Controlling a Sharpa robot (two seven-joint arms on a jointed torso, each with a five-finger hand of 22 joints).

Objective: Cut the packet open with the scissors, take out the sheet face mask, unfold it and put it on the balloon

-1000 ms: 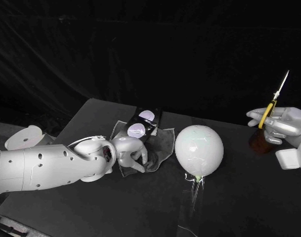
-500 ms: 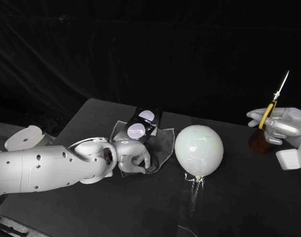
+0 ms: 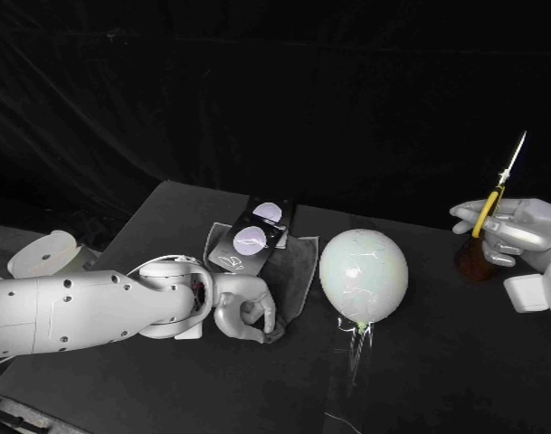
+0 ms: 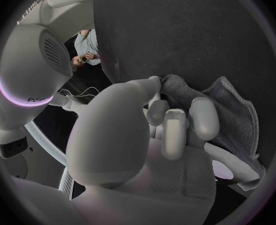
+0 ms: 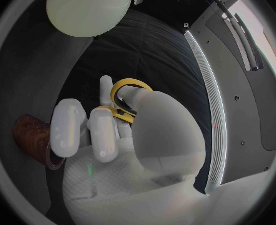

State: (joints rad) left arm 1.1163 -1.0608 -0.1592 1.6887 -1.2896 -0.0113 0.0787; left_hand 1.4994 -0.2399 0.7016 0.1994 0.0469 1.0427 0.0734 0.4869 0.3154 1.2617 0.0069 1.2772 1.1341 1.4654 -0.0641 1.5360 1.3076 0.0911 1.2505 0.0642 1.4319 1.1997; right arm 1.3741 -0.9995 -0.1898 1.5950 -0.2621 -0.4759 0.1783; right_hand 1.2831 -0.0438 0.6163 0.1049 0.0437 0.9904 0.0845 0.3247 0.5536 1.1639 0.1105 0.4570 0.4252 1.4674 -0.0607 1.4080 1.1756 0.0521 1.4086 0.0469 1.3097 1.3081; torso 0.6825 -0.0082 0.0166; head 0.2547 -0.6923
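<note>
Sliding back toward me, my left hand [image 3: 240,303] has moved away from the packet [image 3: 251,237], which now lies uncovered just beyond the left fingers [image 4: 175,135], flat on a grey cloth [image 3: 304,262]; those fingers are curled in at the cloth's near edge, and I cannot tell whether they pinch the fabric or merely rest on it; the balloon [image 3: 364,274] sits on the desk [image 3: 458,362] just beside them, toward my right hand [image 3: 523,231]; the right fingers [image 5: 103,130] have not shifted, wrapped round the yellow handles of the scissors [image 3: 494,201], blades pointing up, well apart from the packet; I judge the cut not yet begun; the packet, not pinned, will need gripping before the blades come across, once the left hand is done with the cloth.
</note>
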